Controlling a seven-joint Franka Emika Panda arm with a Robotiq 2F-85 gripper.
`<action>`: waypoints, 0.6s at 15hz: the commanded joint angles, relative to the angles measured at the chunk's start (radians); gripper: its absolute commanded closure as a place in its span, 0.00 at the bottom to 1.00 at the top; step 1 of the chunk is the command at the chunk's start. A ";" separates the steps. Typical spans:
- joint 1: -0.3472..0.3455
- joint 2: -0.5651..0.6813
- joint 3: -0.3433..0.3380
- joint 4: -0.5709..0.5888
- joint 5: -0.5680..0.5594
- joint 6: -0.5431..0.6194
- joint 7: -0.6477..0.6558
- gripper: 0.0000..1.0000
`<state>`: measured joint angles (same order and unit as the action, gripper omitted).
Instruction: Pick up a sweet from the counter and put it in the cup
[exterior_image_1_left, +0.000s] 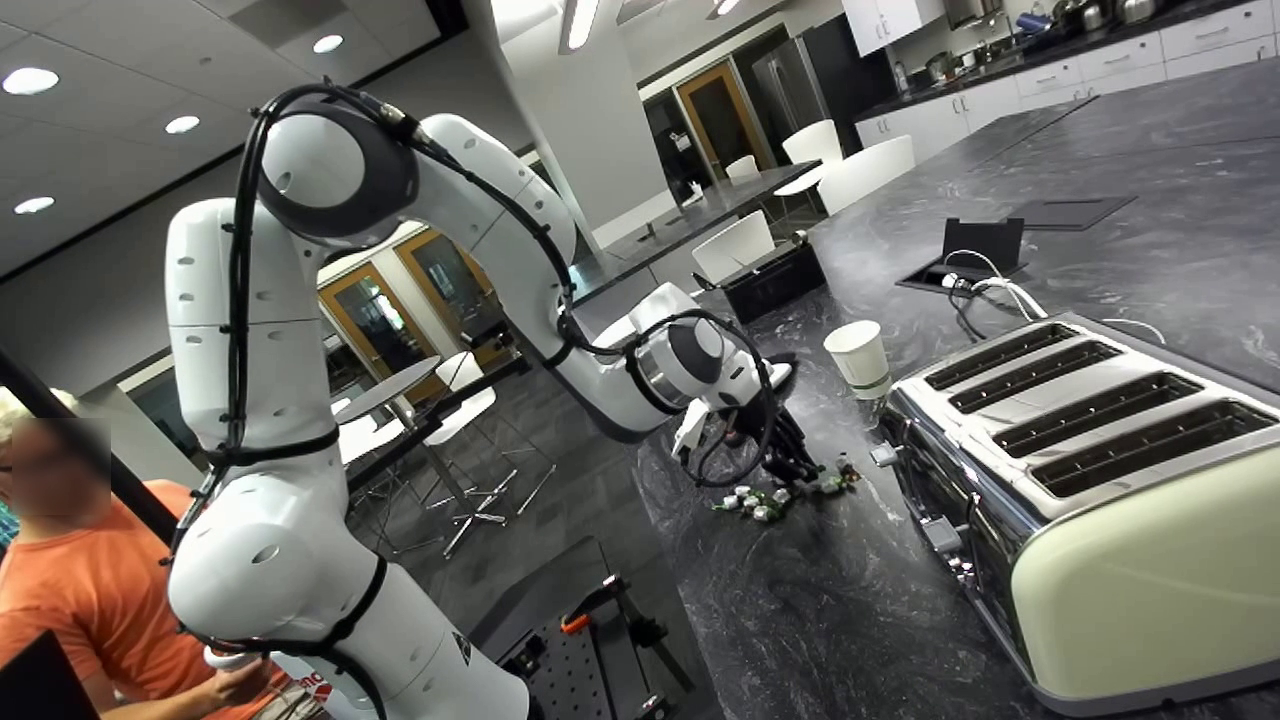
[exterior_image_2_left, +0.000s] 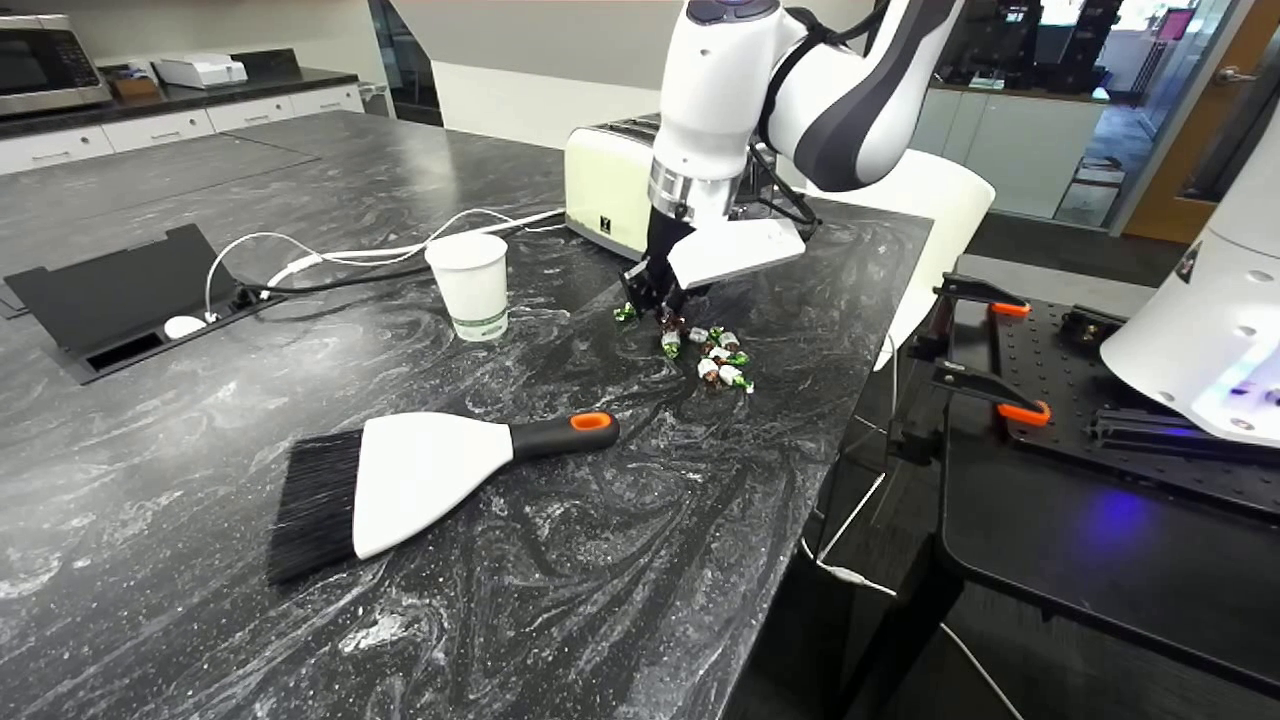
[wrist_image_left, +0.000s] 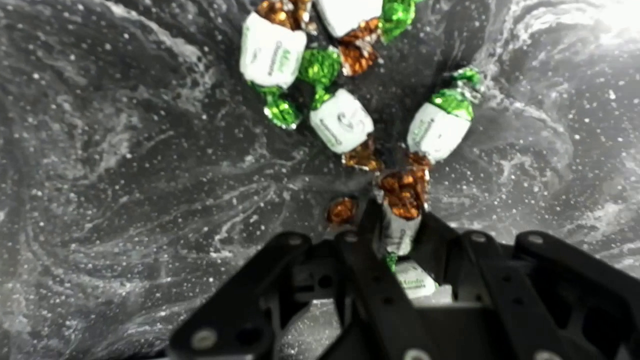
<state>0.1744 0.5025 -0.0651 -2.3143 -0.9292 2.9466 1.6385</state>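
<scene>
The black two-fingered gripper (wrist_image_left: 401, 224) points down at the long counter (exterior_image_2_left: 600, 560) of dark grey, pale-veined stone, its fingers (wrist_image_left: 370, 219) partly closed, one on either side of a sweet (wrist_image_left: 401, 235) wrapped in white, brown and green; whether they grip it, I cannot tell. More sweets (wrist_image_left: 437, 131) lie just beside the gripper. Near it, but apart, a white paper cup (exterior_image_2_left: 470, 280) stands upright.

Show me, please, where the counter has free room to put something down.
The counter is bare between the brush and the edge facing the black table; a smaller bare patch lies between the cup and brush. It is crowded around the sweets and gripper, and along the cables running toward the toaster.
</scene>
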 joint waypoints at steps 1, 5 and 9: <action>0.014 -0.157 -0.007 -0.084 -0.015 0.014 0.031 0.96; -0.016 -0.296 0.059 -0.125 0.067 -0.025 -0.057 0.96; -0.052 -0.305 0.195 -0.062 0.327 -0.147 -0.344 0.96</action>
<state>0.1540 0.2190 0.0427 -2.4037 -0.7505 2.8970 1.4694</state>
